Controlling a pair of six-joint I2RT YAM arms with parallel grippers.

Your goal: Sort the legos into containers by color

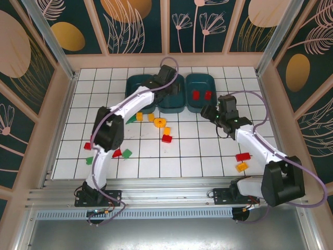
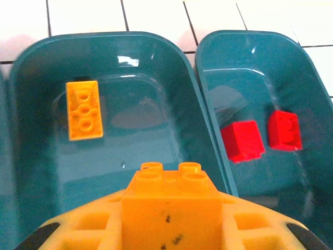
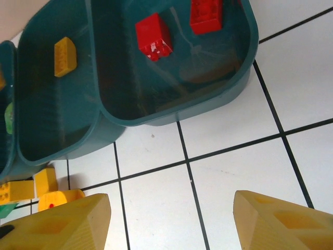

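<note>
My left gripper (image 1: pixel 165 86) hangs over the middle teal bin (image 2: pixel 31 156), shut on a yellow-orange brick (image 2: pixel 171 203) with its studs facing forward. One long orange brick (image 2: pixel 83 110) lies flat in that bin. The right bin (image 1: pixel 200 78) holds two red bricks (image 2: pixel 243 140) (image 2: pixel 284 130). My right gripper (image 1: pixel 210 112) is open above bare white tile just in front of the right bin (image 3: pixel 229 88), nothing between its fingers (image 3: pixel 270 219). The left bin (image 1: pixel 136 82) is mostly hidden by the left arm.
Loose legos lie on the tiles: yellow pieces (image 1: pixel 139 115) (image 1: pixel 167 130), an orange round piece (image 1: pixel 160 123) and a red brick (image 1: pixel 166 138) mid-table. Red (image 1: pixel 87 146) and green (image 1: pixel 127 153) pieces sit front left. A red (image 1: pixel 242 156) and a yellow (image 1: pixel 241 167) one sit by the right arm.
</note>
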